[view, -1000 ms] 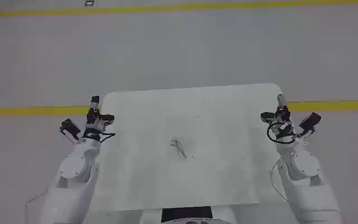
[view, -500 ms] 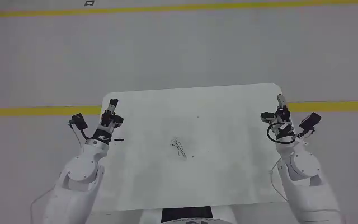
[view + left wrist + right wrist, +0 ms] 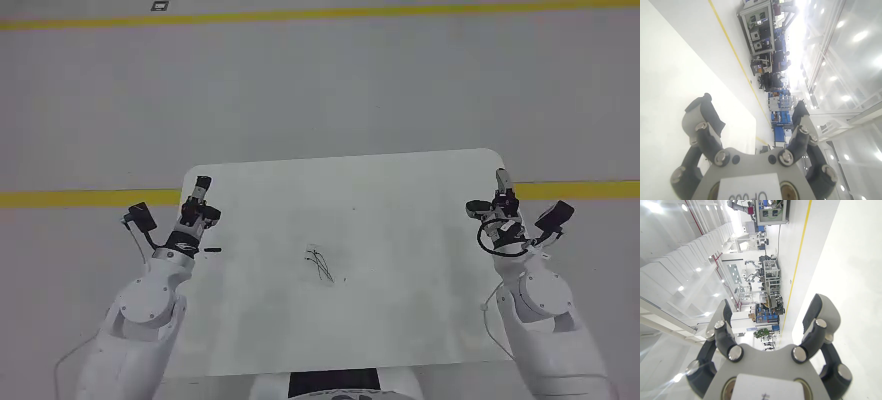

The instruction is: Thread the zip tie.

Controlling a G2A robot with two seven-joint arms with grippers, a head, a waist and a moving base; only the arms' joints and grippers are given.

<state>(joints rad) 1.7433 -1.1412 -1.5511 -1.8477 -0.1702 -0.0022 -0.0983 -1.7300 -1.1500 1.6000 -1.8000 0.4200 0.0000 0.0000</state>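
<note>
Change: an inward swing of the left arm since a second ago, from outside the table's left edge to just over it; nothing further over the last half second; no shift of the right arm or of the zip tie.
Zip tie [image 3: 320, 265]: a small tangle of thin dark strands, flat on the white table [image 3: 400, 200], about midway between its left and right sides and slightly nearer than its middle; untouched by either gripper.
Left gripper [image 3: 200, 190]: above the table's left edge, pointing toward the far side; fingers [image 3: 706, 111] spread wide apart in the left wrist view.
Right gripper [image 3: 503, 188]: at the table's right edge, also pointing toward the far side; fingers [image 3: 814, 309] likewise spread wide apart in the right wrist view.
Zip tie against grippers: nearer than both, well apart from each, roughly centred between them; well to the right of the left gripper, well to the left of the right one.
Floor: pale grey, with one yellow line [image 3: 80, 197] running left to right at about the grippers' depth, hidden behind the table; a second yellow line [image 3: 300, 14] at the far edge of the top view.
</note>
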